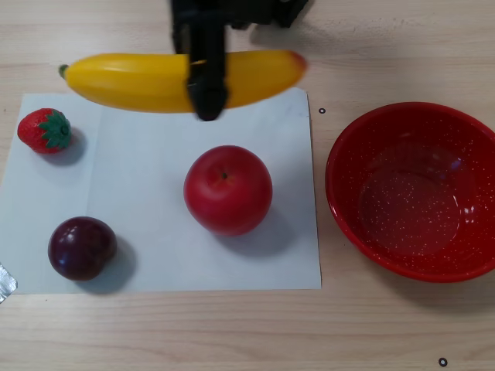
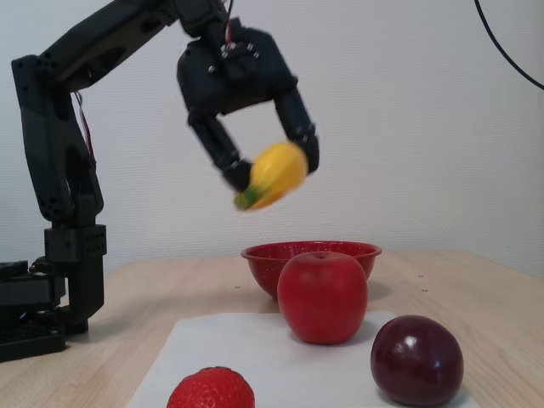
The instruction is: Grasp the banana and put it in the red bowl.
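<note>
One gripper [image 2: 270,170] clamps the banana [image 1: 155,81] mid-length, aloft; it should carry it level over the red bowl [image 1: 414,189] before releasing.

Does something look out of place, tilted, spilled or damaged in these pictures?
Nothing stands out. The banana is held in the air by the gripper, and the red bowl sits upright and empty. The apple, plum and strawberry rest intact on the white paper.
</note>
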You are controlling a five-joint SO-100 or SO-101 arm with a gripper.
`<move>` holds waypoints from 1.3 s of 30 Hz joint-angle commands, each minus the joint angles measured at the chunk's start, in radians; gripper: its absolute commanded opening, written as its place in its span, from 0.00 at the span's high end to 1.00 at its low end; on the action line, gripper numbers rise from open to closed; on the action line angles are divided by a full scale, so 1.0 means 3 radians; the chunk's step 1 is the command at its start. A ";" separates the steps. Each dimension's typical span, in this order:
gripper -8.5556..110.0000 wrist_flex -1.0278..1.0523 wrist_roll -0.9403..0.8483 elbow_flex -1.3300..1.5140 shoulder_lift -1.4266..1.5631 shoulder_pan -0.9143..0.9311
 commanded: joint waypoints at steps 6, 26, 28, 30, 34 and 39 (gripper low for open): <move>0.93 0.0066 -0.0394 -0.0833 0.0087 0.0726; 0.93 -0.1646 -0.0869 -0.0961 -0.0793 0.2035; 0.93 -0.1897 -0.0885 -0.0874 -0.0864 0.2066; 0.93 -0.2148 -0.0890 -0.0777 -0.0926 0.2091; 0.93 -0.2766 -0.0833 -0.0460 -0.0997 0.2112; 0.93 -0.3365 -0.0639 -0.0056 -0.1012 0.2117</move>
